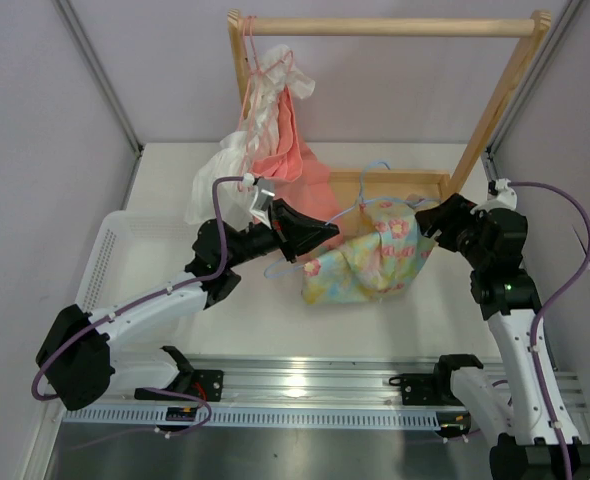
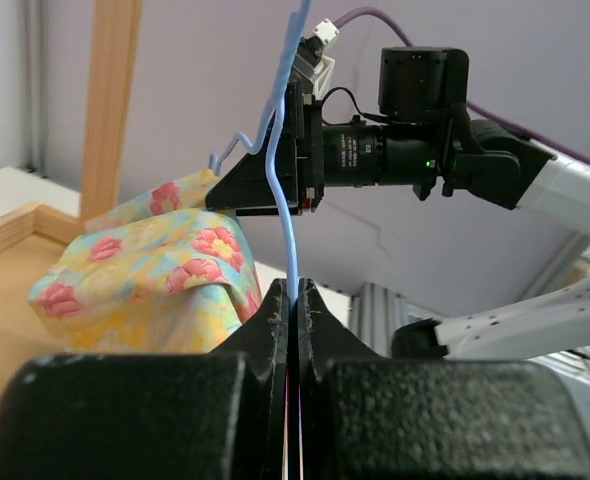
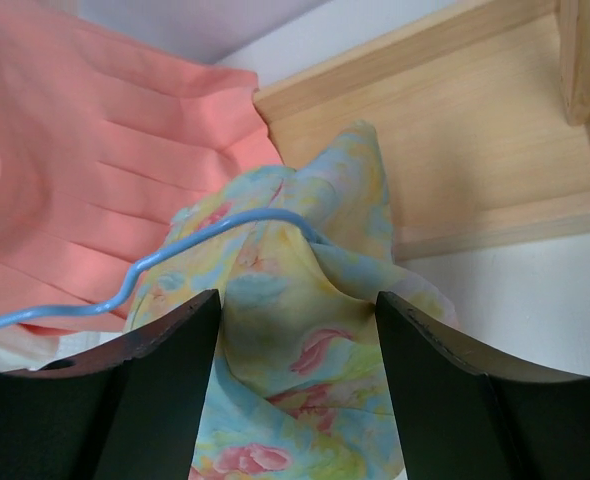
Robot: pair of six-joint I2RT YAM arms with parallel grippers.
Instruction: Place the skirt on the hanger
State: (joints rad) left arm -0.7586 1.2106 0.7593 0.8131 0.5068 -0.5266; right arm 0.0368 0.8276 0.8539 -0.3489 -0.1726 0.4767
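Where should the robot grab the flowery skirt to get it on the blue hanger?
The bunched-up top fold of the soft yellow-and-blue flowery skirt, beside the thin light-blue wire hanger, probably from the side. That fold stands up as a ridge, and the jaws of the open right gripper sit either side of it. The left gripper holds the hanger.

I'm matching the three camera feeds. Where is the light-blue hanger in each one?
Top external: the hanger sits at centre, against the skirt.
Left wrist: upright wire at centre, skirt to its left.
Right wrist: curved wire at centre-left, crossing the skirt's top.
Shared landmark: the flowered skirt.
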